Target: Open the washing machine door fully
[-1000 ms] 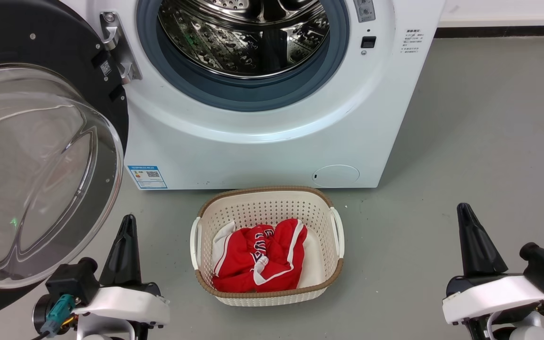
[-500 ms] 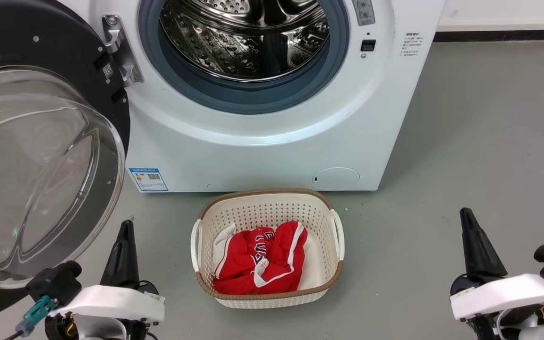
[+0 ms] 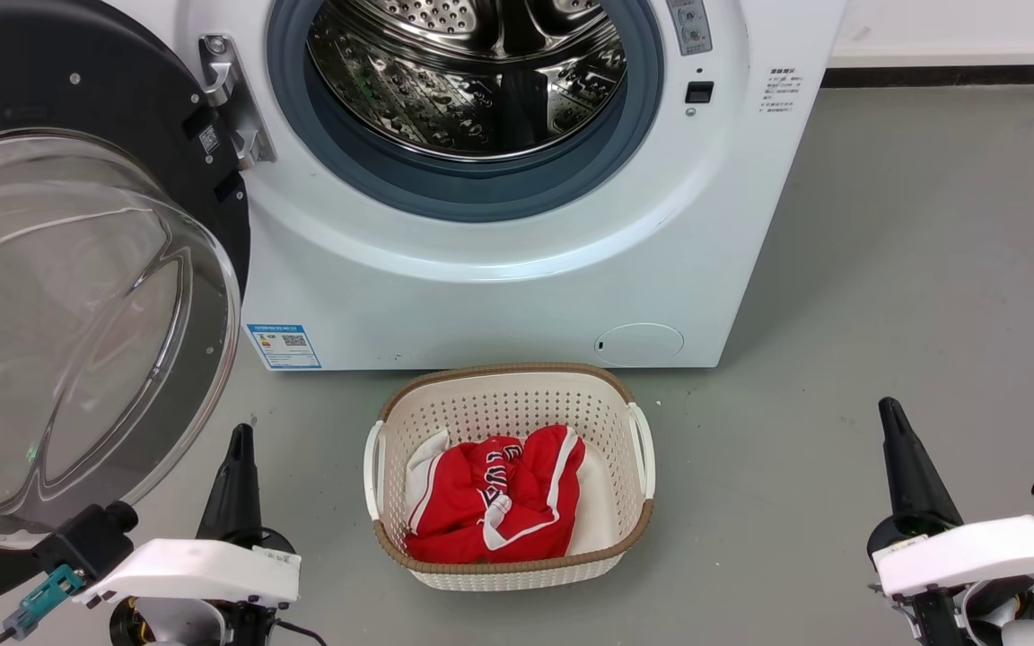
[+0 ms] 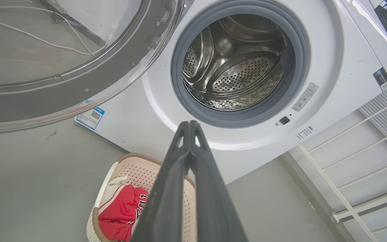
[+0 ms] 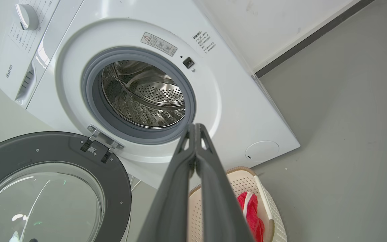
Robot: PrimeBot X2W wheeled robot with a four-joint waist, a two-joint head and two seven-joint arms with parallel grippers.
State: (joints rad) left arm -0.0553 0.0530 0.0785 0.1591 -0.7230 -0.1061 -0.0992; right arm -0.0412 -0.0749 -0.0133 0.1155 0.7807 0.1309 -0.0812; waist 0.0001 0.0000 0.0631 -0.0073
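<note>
The washing machine door stands swung wide to the left on its metal hinge, a black disc with a bulging clear glass bowl; it also shows as the door and the door. The steel drum lies exposed inside its grey rubber ring. My left gripper is shut and empty, low over the floor just right of the door's lower edge. My right gripper is shut and empty at the lower right, far from the door. Both wrist views show fingertips pressed together.
A cream laundry basket holding red-and-white clothes sits on the grey floor in front of the white washing machine. A small round white flap marks the machine's lower front. A white rack stands to the machine's right.
Both grippers have drawn back and down toward the bottom edge. The picture has shifted slightly downward, so the camera moved. The door holds the same open position.
</note>
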